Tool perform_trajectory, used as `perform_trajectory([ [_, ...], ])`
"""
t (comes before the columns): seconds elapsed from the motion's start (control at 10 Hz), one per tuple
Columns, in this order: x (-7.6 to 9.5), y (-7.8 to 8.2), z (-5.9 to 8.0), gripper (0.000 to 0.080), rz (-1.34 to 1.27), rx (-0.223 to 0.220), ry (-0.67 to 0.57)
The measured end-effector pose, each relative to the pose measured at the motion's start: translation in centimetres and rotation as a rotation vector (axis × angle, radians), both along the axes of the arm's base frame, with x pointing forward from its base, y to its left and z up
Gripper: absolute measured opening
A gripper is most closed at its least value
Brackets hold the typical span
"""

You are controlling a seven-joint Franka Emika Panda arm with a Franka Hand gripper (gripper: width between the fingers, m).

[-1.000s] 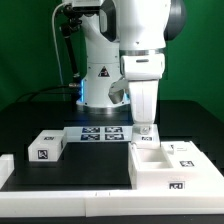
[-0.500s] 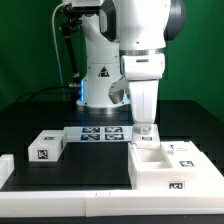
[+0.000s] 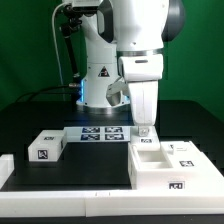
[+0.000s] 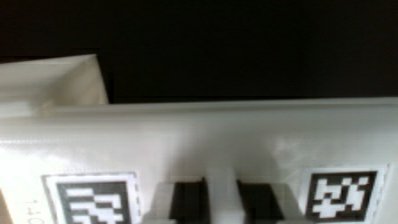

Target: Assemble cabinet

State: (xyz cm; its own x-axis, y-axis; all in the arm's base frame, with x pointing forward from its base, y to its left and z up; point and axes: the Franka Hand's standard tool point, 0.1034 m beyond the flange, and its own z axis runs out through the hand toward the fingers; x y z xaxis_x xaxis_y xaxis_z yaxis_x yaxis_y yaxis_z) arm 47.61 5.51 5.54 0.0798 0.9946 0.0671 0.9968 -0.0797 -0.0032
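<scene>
Holding almost unmoved since half a second ago, the gripper (image 3: pixel 147 128) hangs over the 12 o'clock rim of the large white boxy plastic cabinet body (image 3: pixel 150 172), at the exterior view's 4 o'clock; its jaw width cannot be told, but assembly appears under way.

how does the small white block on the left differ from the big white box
The small block is far smaller than the cabinet body. The block looks closed on top; the body has an open recess. The claw hangs over the body, not the block. Both are white, tagged.
</scene>
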Motion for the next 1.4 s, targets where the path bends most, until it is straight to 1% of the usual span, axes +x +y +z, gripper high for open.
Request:
perform_trajectory([
  [0.2, 0.7, -0.1, 0.0, 0.007, 0.013, 0.003, -0.007],
  [0.6, 0.8, -0.1, 0.0, 0.007, 0.014, 0.004, -0.008],
  [0.9, 4.9, -0.4, 0.1, 0.007, 0.038, 0.02, -0.045],
  [1.2, 7.1, -0.3, 0.1, 0.007, 0.03, 0.028, -0.054],
  [1.4, 9.2, 0.1, 0.2, 0.0071, 0.029, 0.036, -0.053],
])
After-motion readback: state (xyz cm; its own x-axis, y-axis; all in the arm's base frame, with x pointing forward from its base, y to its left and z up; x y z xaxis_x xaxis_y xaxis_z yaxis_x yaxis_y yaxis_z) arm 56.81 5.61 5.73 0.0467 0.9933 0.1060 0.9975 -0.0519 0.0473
